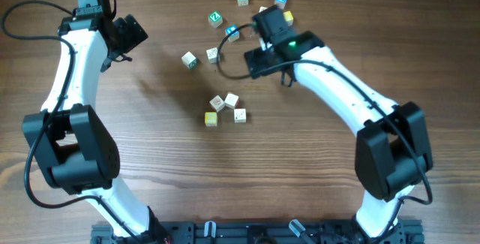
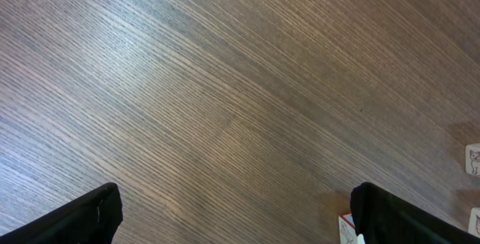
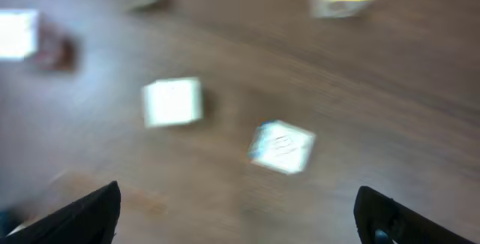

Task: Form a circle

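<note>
Table (image 1: 150, 154): brown wood grain, fine straight streaks, smooth, with a soft sheen where light falls. Circle (image 1: 217, 103): 4 small wooden cubes, cream faces with printed marks, 1 yellow, all matt. Left arm (image 1: 71, 71) and right arm (image 1: 337, 86): smooth glossy white shells, plastic by the look, with matt black joints.

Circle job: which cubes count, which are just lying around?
Job: the middle cluster, three cream cubes plus one yellow cube.
Lying about: green cubes and blue cubes, scattered at the far side.
</note>
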Robot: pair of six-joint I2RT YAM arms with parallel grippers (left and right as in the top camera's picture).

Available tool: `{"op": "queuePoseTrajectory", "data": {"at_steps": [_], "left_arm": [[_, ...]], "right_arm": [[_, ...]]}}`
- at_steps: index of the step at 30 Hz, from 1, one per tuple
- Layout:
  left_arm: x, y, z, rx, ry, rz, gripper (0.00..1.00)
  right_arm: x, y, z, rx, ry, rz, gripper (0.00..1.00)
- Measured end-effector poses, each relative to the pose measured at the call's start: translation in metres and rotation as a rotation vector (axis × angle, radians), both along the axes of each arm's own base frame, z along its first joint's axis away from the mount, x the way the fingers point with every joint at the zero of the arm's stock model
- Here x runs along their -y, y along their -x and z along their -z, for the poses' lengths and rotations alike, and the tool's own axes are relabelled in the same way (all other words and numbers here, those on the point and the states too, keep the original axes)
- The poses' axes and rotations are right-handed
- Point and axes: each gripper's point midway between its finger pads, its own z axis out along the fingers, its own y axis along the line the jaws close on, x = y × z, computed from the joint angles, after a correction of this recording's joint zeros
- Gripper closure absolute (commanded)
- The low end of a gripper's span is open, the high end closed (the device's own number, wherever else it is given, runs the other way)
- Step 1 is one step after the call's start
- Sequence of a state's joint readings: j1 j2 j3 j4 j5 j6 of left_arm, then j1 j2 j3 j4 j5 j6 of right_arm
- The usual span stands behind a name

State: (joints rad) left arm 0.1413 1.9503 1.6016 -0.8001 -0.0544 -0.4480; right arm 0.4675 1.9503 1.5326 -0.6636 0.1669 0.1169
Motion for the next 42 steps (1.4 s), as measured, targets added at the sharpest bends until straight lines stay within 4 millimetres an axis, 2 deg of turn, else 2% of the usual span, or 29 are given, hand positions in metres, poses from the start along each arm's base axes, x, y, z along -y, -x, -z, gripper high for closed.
{"op": "queuePoseTrajectory", "data": {"at_steps": [1, 3, 5, 6, 7, 8, 10, 12, 13, 14, 16, 18, 21, 23, 25, 27, 29, 31, 32, 34, 35, 39, 42], "left_arm": [[0.000, 0.000, 0.000, 0.000, 0.000, 0.000, 0.00], [0.000, 0.000, 0.000, 0.000, 0.000, 0.000, 0.00], [0.000, 0.000, 0.000, 0.000, 0.000, 0.000, 0.00], [0.000, -0.002, -0.001, 0.007, -0.001, 0.000, 0.00], [-0.001, -0.004, -0.002, 0.019, -0.002, 0.000, 0.00], [-0.001, -0.008, -0.004, 0.037, -0.005, 0.000, 0.00], [0.003, -0.016, -0.007, 0.073, 0.015, 0.011, 0.00], [0.012, -0.016, -0.007, 0.071, 0.063, 0.032, 0.19], [0.014, -0.016, -0.007, 0.076, 0.080, 0.037, 0.37], [0.022, -0.017, -0.007, 0.081, 0.115, 0.058, 0.45], [0.040, -0.012, -0.006, 0.064, 0.208, 0.109, 0.44], [0.056, 0.009, 0.001, -0.025, 0.270, 0.161, 0.46], [0.071, 0.046, 0.010, -0.171, 0.326, 0.214, 0.43], [0.076, 0.067, 0.008, -0.243, 0.344, 0.227, 0.40], [0.078, 0.080, -0.008, -0.252, 0.336, 0.246, 0.39], [0.084, 0.098, -0.038, -0.233, 0.305, 0.275, 0.38], [0.096, 0.121, -0.065, -0.227, 0.254, 0.318, 0.36], [0.114, 0.135, -0.075, -0.229, 0.218, 0.380, 0.33], [0.125, 0.140, -0.073, -0.244, 0.209, 0.414, 0.33], [0.147, 0.152, -0.052, -0.298, 0.182, 0.484, 0.34], [0.152, 0.156, -0.042, -0.320, 0.172, 0.494, 0.34], [0.187, 0.187, 0.022, -0.407, 0.120, 0.582, 0.34], [0.203, 0.194, 0.049, -0.383, 0.104, 0.631, 0.40]], "right_arm": [[0.005, -0.003, 0.000, 0.002, -0.005, 0.020, 0.00], [0.058, -0.022, -0.001, 0.010, -0.006, 0.149, 0.00], [0.101, -0.032, -0.001, 0.009, -0.003, 0.243, 0.01], [0.135, -0.036, -0.001, 0.007, 0.004, 0.317, 0.00], [0.155, -0.038, -0.001, 0.007, 0.006, 0.358, 0.01], [0.175, -0.039, -0.001, 0.007, 0.009, 0.399, 0.00], [0.197, -0.039, -0.001, 0.007, 0.009, 0.445, 0.00], [0.213, -0.039, -0.001, 0.007, 0.010, 0.479, 0.00], [0.219, -0.038, -0.001, 0.007, 0.010, 0.491, 0.00], [0.225, -0.038, -0.001, 0.006, 0.010, 0.503, 0.00], [0.230, -0.037, 0.000, 0.005, 0.010, 0.514, 0.00], [0.230, -0.038, 0.000, 0.006, 0.010, 0.514, 0.00], [0.229, -0.038, 0.000, 0.005, 0.010, 0.513, 0.00], [0.229, -0.038, -0.001, 0.007, 0.010, 0.513, 0.00], [0.229, -0.038, 0.000, 0.005, 0.010, 0.513, 0.00], [0.229, -0.038, 0.000, 0.006, 0.010, 0.513, 0.00], [0.229, -0.038, -0.001, 0.006, 0.010, 0.513, 0.00], [0.229, -0.038, 0.000, 0.006, 0.010, 0.513, 0.00], [0.229, -0.038, 0.000, 0.006, 0.010, 0.513, 0.00], [0.229, -0.038, 0.000, 0.005, 0.010, 0.513, 0.00], [0.229, -0.038, 0.000, 0.005, 0.010, 0.513, 0.00], [0.229, -0.038, -0.001, 0.006, 0.009, 0.513, 0.00], [0.229, -0.038, 0.000, 0.005, 0.010, 0.513, 0.00]]}}
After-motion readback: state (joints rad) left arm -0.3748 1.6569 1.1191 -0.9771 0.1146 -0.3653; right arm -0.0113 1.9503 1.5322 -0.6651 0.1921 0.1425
